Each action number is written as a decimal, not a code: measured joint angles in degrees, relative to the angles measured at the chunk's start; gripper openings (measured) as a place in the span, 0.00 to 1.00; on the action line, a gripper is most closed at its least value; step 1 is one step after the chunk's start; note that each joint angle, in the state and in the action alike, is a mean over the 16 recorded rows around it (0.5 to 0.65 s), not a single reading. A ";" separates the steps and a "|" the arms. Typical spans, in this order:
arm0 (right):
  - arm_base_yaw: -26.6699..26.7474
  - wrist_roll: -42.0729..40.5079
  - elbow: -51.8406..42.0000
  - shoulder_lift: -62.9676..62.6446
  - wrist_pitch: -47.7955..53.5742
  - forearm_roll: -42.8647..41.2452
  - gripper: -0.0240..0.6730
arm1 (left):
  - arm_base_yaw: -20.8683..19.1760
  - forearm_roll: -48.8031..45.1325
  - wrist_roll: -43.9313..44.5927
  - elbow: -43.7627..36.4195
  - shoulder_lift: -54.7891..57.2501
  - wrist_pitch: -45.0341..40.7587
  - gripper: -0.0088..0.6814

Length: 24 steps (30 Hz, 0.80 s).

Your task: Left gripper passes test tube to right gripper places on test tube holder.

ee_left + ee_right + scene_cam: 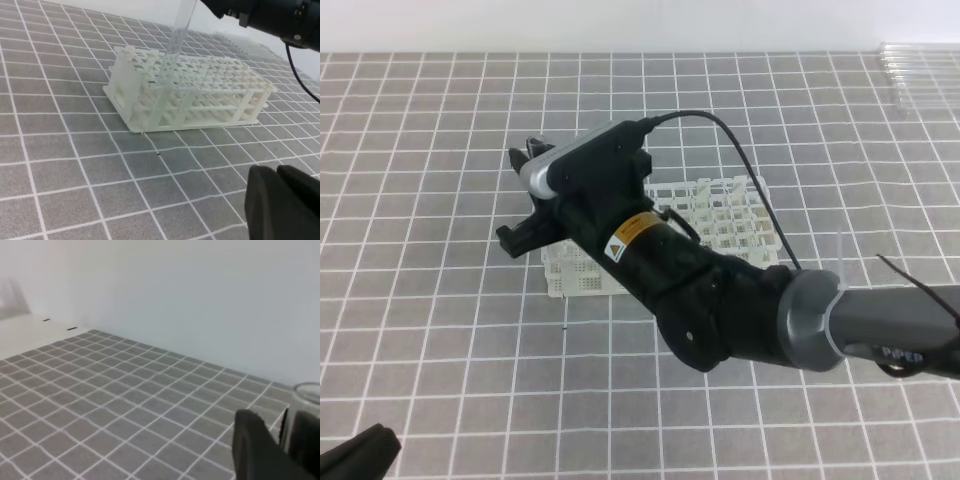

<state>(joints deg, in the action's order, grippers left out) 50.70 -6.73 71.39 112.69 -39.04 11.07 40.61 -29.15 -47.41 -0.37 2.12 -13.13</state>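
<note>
Firmly closed on 1 test tube (176,35), the right end effector (515,200) hangs over the left end of the test tube holder (730,215). In the right wrist view its 2 black fingers (255,450) stand on either side of the clear glass, and the tube's open round rim shows just above them at the frame's right edge. From the left wrist view, the tube runs down from that grip at a slight tilt. Its lower end is among the square holes of the top lattice near the holder's left end, though which hole I cannot tell.

Behind the fingers come the silver-grey perforated housing and the thick black arm with 1 yellow warning label, reaching across from the right.

Well apart from this, the left end effector (280,200) sits low near the front left corner of the bench (420,330), its fingers pressed together and empty.

1 white holder stands on the grey, white-gridded bench. A row of spare clear tubes (910,70) lies at the far right edge, too faint to count.
</note>
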 joint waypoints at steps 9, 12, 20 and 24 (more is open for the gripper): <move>-0.25 0.00 1.53 0.36 -0.28 0.01 0.15 | 0.00 0.00 0.00 0.04 -0.02 -0.08 0.01; -0.30 0.00 1.98 0.53 -0.04 0.03 0.15 | 0.00 0.00 0.03 0.00 0.02 -0.04 0.01; -0.38 0.00 2.38 1.19 0.48 0.13 0.15 | -0.01 0.00 0.05 -0.04 0.11 0.00 0.01; -0.51 0.00 2.36 1.48 0.62 0.20 0.15 | 0.00 0.00 0.04 0.04 0.06 -0.04 0.01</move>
<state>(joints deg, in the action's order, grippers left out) 50.20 -6.73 73.75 114.18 -38.42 11.27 40.61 -29.14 -47.37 -0.33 2.18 -13.16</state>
